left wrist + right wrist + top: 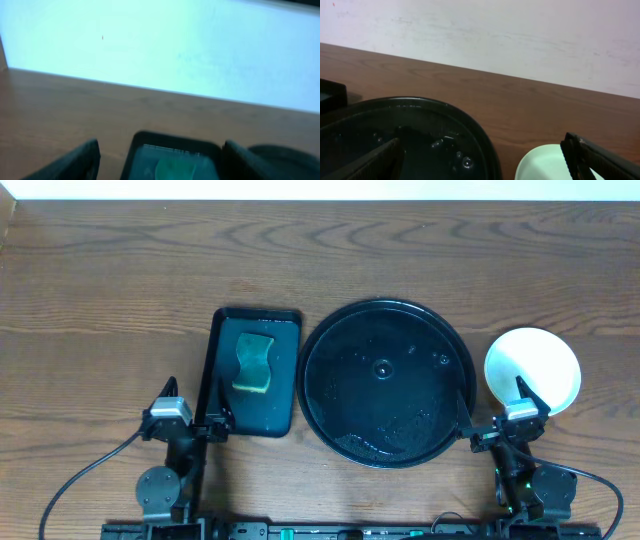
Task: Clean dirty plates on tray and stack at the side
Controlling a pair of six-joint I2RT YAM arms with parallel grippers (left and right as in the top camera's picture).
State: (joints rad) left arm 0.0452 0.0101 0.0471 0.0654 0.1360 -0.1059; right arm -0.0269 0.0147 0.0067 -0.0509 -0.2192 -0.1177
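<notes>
The large round black tray (388, 383) sits at the table's middle, wet with droplets and with no plate on it; it also shows in the right wrist view (420, 120). A white round plate (532, 368) lies on the table just right of the tray, pale in the right wrist view (545, 162). I cannot tell whether other plates lie under it; no yellow or mint-blue plate shows. My right gripper (497, 408) (482, 162) is open and empty, spanning the gap between tray and plate. My left gripper (195, 402) (160, 162) is open and empty.
A smaller rectangular black tray (285, 395) left of the round tray holds a yellow-green sponge (254, 362); both show blurred in the left wrist view, the tray (150, 140) and the sponge (175, 167). Bare wood table lies beyond, up to a white wall.
</notes>
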